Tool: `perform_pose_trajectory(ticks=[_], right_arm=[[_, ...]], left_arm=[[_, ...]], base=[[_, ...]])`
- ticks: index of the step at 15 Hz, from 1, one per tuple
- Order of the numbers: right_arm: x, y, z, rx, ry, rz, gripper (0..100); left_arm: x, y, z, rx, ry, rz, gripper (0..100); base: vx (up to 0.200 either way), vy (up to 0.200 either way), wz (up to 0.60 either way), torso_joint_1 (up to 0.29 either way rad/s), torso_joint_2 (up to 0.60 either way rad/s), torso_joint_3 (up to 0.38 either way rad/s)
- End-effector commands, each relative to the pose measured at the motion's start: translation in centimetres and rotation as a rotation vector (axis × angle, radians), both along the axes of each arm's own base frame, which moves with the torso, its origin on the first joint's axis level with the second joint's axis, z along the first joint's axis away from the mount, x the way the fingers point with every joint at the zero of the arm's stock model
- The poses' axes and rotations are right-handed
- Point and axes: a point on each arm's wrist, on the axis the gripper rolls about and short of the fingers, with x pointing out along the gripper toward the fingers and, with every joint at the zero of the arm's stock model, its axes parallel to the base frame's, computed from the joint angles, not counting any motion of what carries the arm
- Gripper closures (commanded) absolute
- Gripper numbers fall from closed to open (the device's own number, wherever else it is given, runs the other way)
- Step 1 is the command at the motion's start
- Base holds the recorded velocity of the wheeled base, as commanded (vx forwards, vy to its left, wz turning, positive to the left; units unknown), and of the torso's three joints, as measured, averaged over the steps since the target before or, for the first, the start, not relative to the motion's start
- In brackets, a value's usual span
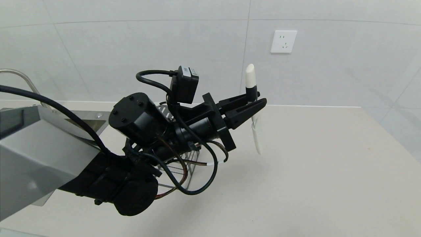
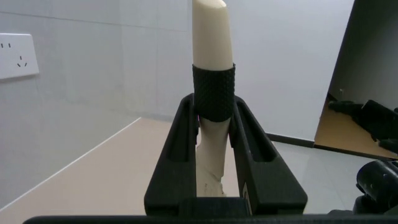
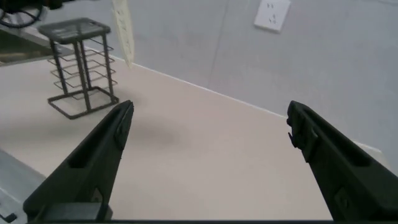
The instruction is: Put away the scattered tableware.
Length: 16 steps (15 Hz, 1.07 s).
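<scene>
Jaws of the left gripper [image 1: 258, 100] are clamped on a white knife [image 1: 257, 135], gripping it at the black textured band around its handle. The knife stands nearly upright in the air, with its rounded handle end up and its thin blade pointing down. It is held higher than the top of the wire rack [image 3: 81, 71] and off the rack's side toward the robot's right, touching neither the rack nor the beige counter [image 1: 312, 164] on which the rack stands. In the head view the left arm covers most of the rack. The right gripper [image 3: 209, 109] hangs over the counter well apart from the rack, with its two fingers spread wide and nothing between them. A white wall socket [image 1: 283, 41] sits on the tiled wall beyond the rack, above the counter's back edge.
</scene>
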Motion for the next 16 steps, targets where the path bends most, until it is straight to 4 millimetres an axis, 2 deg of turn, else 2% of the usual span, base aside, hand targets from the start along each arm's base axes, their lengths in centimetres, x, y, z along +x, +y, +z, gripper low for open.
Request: perform_pose_trajectory(ticks=[1, 3, 6, 8, 9, 12, 13, 15, 16], right_arm=[[0.0, -0.3, -0.5, 0.023, 0.036, -0.132, 0], [-0.4, -0.1, -1.2, 0.017, 0.045, -0.231, 0], [-0.5, -0.3, -2.0, 0.054, 0.103, -0.259, 0], [-0.6, -0.6, -2.1, 0.143, 0.107, -0.410, 0], [-0.6, -0.6, -2.1, 0.166, 0.103, -0.410, 0], [-0.6, -0.6, -2.0, 0.170, 0.097, -0.406, 0], [-0.6, -0.5, -2.1, 0.165, 0.102, -0.366, 0], [-0.6, -0.2, -3.0, 0.136, 0.199, -0.210, 0], [-0.6, -0.2, -2.7, 0.138, 0.176, -0.199, 0]], left_arm=[[0.1, 0.4, 0.2, -0.003, -0.003, 0.010, 100], [0.1, 1.0, 0.3, -0.001, 0.001, 0.023, 100], [-0.3, 0.9, -1.0, 0.037, 0.012, 0.022, 100], [-0.7, 1.7, -0.8, 0.048, -0.001, 0.038, 100], [-1.4, 2.7, 0.5, 0.023, -0.019, 0.045, 100], [-0.9, 5.3, 2.2, -0.015, -0.017, 0.170, 100], [-0.8, 6.4, 2.9, -0.020, 0.000, 0.230, 100], [-1.6, 7.5, 4.7, -0.008, 0.011, 0.242, 100], [-2.1, 7.8, 5.8, 0.006, 0.021, 0.244, 100]], base=[[0.000, 0.000, 0.00, 0.000, 0.00, 0.000], [0.000, 0.000, 0.00, 0.000, 0.00, 0.000], [0.000, 0.000, 0.00, 0.000, 0.00, 0.000], [0.000, 0.000, 0.00, 0.000, 0.00, 0.000], [0.000, 0.000, 0.00, 0.000, 0.00, 0.000], [0.000, 0.000, 0.00, 0.000, 0.00, 0.000], [0.000, 0.000, 0.00, 0.000, 0.00, 0.000], [0.000, 0.000, 0.00, 0.000, 0.00, 0.000], [0.000, 0.000, 0.00, 0.000, 0.00, 0.000]])
